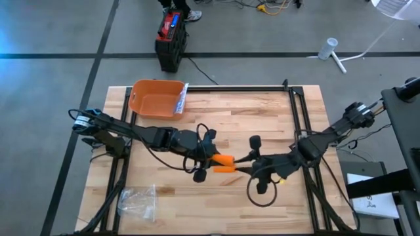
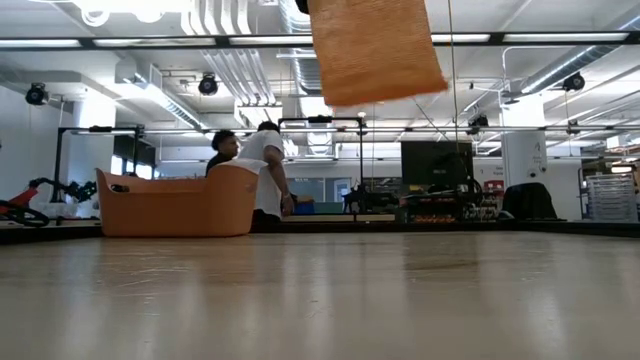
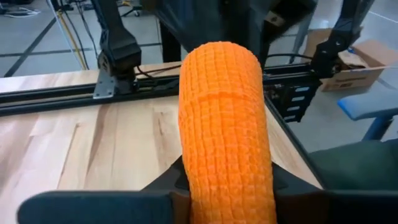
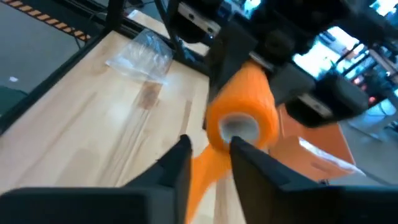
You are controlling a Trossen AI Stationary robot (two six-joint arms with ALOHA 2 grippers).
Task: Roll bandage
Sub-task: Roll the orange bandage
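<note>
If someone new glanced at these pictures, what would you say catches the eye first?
Most striking is the bright orange bandage roll held up off the table's middle, where both dark arms meet; the left tool is clamped on it. The right tool stands open just in front of the roll's end. Behind, at the far left corner, sits an orange tub.

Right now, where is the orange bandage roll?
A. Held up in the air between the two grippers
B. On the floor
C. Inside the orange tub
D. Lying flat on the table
A: the bandage roll hangs between the left gripper and right gripper, above the table.
</note>
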